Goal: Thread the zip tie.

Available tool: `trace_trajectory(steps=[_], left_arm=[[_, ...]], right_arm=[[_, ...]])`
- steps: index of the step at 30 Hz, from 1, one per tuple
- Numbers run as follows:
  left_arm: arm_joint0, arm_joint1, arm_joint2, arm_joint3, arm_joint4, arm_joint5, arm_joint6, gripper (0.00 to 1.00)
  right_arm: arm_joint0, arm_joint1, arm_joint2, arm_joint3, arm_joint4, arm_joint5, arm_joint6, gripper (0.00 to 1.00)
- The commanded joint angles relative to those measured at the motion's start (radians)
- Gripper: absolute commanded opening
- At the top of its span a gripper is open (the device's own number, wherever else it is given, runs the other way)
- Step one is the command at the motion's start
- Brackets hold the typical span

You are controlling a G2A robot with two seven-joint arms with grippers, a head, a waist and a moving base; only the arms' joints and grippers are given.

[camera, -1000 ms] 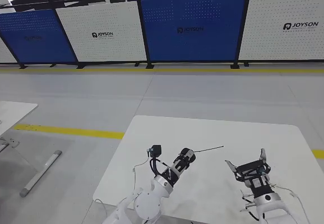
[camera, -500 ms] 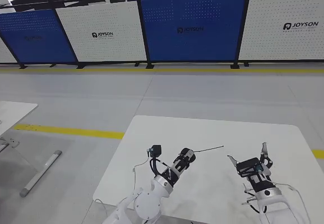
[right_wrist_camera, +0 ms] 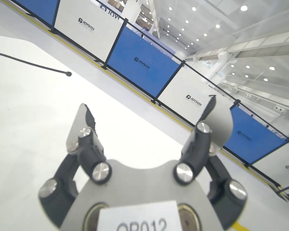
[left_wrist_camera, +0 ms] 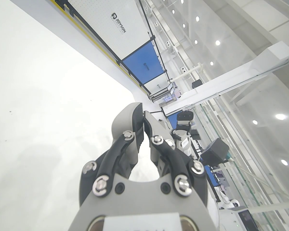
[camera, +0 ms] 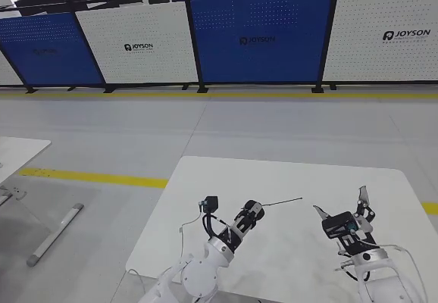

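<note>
Threading is not yet starting: the tie [camera: 283,201] is sticking out straight and unlooped from the left gripper [camera: 253,206], whose fingers are clamping its tail end over the table [camera: 295,174]. Its head is pointing away from that gripper toward the right gripper [camera: 340,203], which is hanging released, fingers spread wide, well apart from the left gripper. Judging by this, catching the head and feeding the tail through it are remaining.
</note>
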Motion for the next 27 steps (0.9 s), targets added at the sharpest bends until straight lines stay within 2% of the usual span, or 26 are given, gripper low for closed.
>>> trace_trajectory(steps=[1,13,16,22,24,27], left_arm=[[0.0,0.0,0.0,0.0,0.0,0.0,0.0,0.0],[-0.001,0.0,0.0,0.0,0.003,0.002,0.0,0.0],[-0.011,0.001,0.0,-0.021,0.053,0.05,-0.01,0.0],[-0.038,0.001,0.018,-0.107,0.154,0.233,-0.07,0.0],[-0.057,-0.002,0.035,-0.125,0.175,0.286,-0.101,0.0],[-0.084,-0.006,0.041,-0.125,0.151,0.317,-0.131,0.0]], right_arm=[[-0.001,-0.001,0.002,0.0,0.0,-0.002,0.0,1.0],[-0.001,-0.001,0.002,0.0,0.0,-0.002,0.0,1.0],[-0.001,-0.001,0.002,0.0,0.0,-0.002,0.0,1.0],[-0.001,-0.001,0.002,0.0,0.0,-0.002,0.0,1.0],[-0.001,-0.001,0.002,0.0,0.0,-0.002,0.0,1.0],[-0.001,-0.001,0.002,0.0,0.0,-0.002,0.0,1.0]])
